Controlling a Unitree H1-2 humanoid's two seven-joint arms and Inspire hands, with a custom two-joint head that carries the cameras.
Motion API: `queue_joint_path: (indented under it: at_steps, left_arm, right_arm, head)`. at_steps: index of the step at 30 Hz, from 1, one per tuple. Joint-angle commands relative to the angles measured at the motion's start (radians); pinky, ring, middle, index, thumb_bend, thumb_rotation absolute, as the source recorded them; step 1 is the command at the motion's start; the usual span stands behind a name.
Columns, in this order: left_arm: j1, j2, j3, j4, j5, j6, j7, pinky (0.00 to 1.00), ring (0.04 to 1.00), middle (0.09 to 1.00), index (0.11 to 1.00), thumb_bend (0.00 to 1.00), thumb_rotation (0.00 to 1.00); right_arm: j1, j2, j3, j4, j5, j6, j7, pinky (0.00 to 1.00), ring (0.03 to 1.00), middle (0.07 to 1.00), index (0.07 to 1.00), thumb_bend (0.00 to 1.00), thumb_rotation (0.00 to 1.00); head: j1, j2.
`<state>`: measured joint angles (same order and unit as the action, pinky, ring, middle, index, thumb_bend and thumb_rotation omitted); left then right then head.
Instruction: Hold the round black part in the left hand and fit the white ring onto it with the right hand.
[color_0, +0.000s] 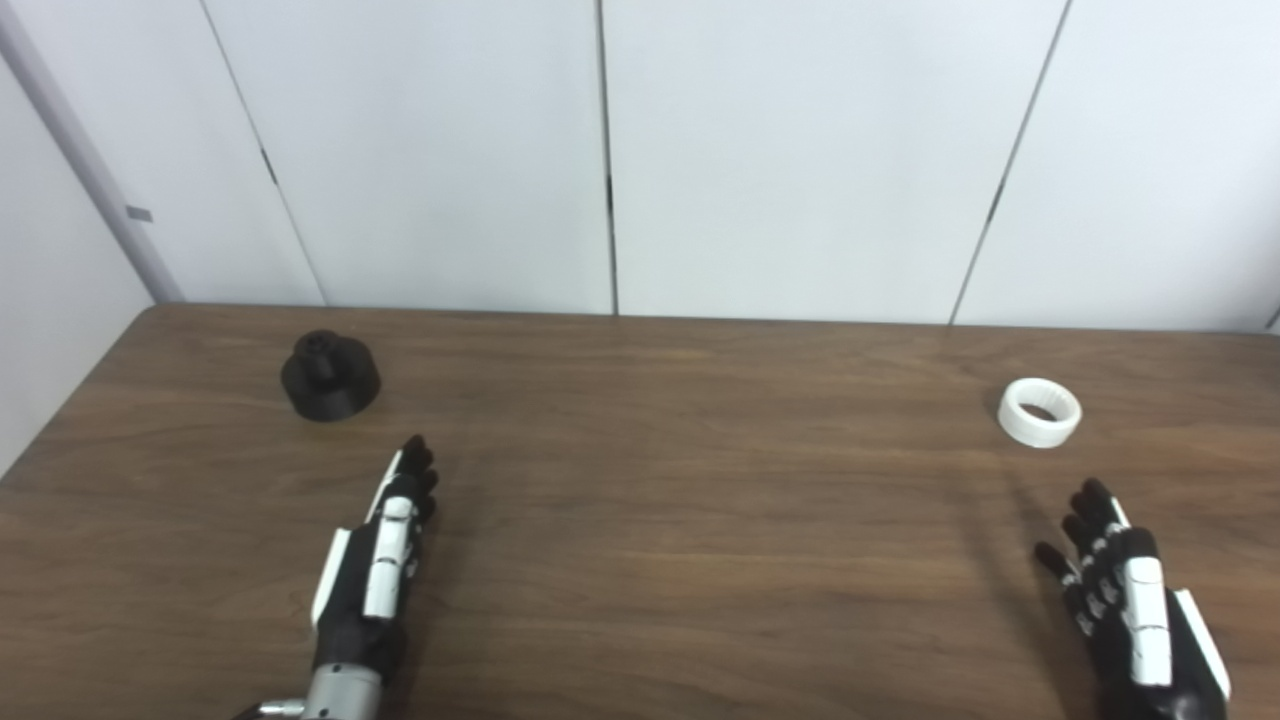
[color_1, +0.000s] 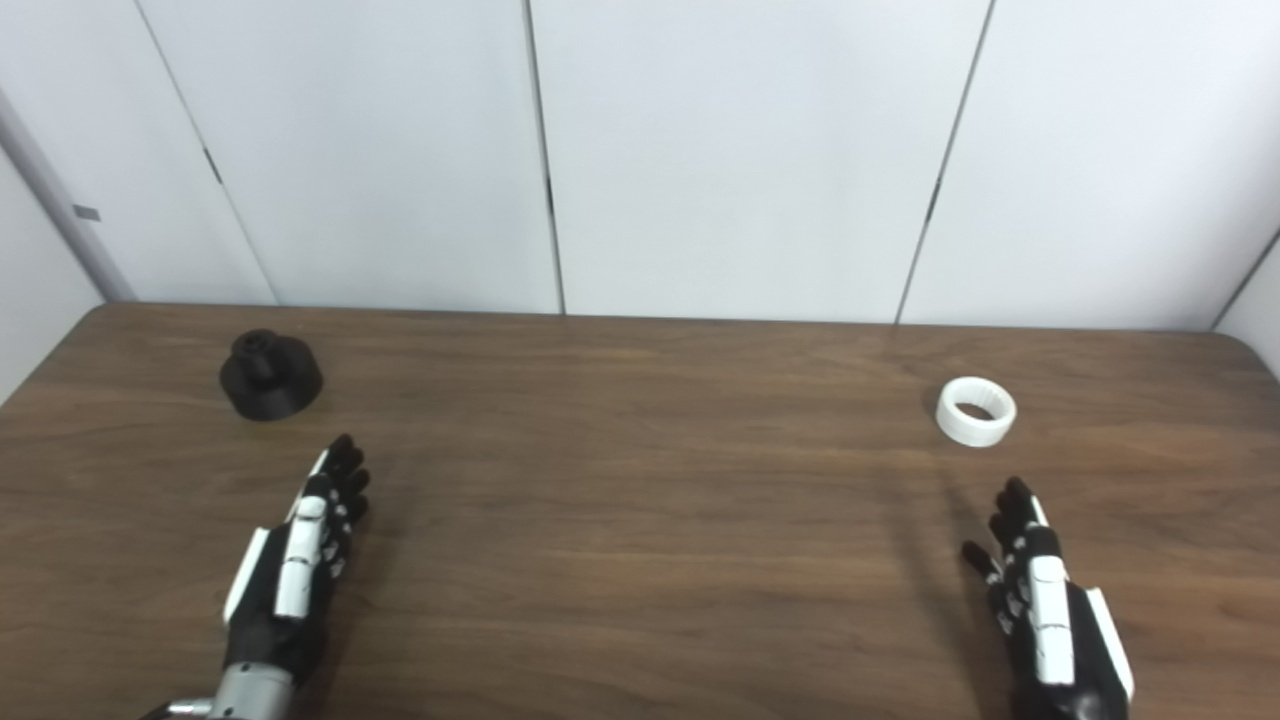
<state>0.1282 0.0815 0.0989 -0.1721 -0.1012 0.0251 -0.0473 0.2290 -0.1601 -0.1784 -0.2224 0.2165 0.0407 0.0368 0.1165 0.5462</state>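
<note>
The round black part (color_0: 330, 376) stands on the wooden table at the far left, a wide base with a narrower hub on top. The white ring (color_0: 1040, 411) lies flat at the far right. My left hand (color_0: 380, 555) is open and empty, fingers stretched forward, nearer to me than the black part and a little to its right. My right hand (color_0: 1125, 590) is open and empty, nearer to me than the ring and slightly right of it. Neither hand touches anything. In the right eye view the part (color_1: 270, 375) and ring (color_1: 976, 411) show the same way.
The brown wooden table (color_0: 680, 480) ends at a white panelled wall (color_0: 800, 150) behind. Its left edge runs diagonally at the picture's left. A rounded far right corner shows in the right eye view (color_1: 1245, 345).
</note>
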Motion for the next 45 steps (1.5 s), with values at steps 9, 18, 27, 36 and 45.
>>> queue_joint_path:
  at_steps: [9,18,27,36,45]
  left_arm:
    - [-0.007,-0.018,-0.030,0.029,0.051,-0.074,0.018,1.00,0.985,0.993,0.991,0.44,1.00]
    - [-0.004,-0.025,-0.051,0.065,0.102,-0.117,0.043,0.99,0.978,0.982,0.983,0.44,1.00]
    - [-0.005,-0.047,-0.065,0.074,0.131,-0.115,0.062,0.99,0.966,0.971,0.978,0.46,1.00]
    - [-0.008,-0.068,-0.078,0.071,0.158,-0.095,0.077,0.99,0.976,0.978,0.982,0.51,0.97]
    - [-0.011,-0.074,-0.087,0.045,0.166,-0.074,0.079,1.00,0.991,0.988,0.988,0.50,1.00]
  right_arm:
    - [-0.011,-0.029,-0.023,0.065,0.032,-0.037,0.042,1.00,1.000,1.000,1.000,0.60,1.00]
    - [-0.023,-0.043,-0.029,0.124,0.058,-0.094,0.080,1.00,1.000,1.000,1.000,0.61,1.00]
    - [-0.015,-0.041,-0.052,0.109,0.022,-0.061,0.055,1.00,1.000,1.000,1.000,0.52,1.00]
    - [-0.016,-0.057,-0.068,0.115,0.018,-0.060,0.056,1.00,1.000,1.000,1.000,0.55,1.00]
    - [-0.017,-0.061,-0.081,0.101,0.034,-0.046,0.060,1.00,1.000,1.000,1.000,0.54,1.00]
  head:
    - [0.070,-0.074]
    - [0.116,-0.113]
    - [0.184,-0.123]
    - [0.237,-0.119]
    - [0.250,-0.051]
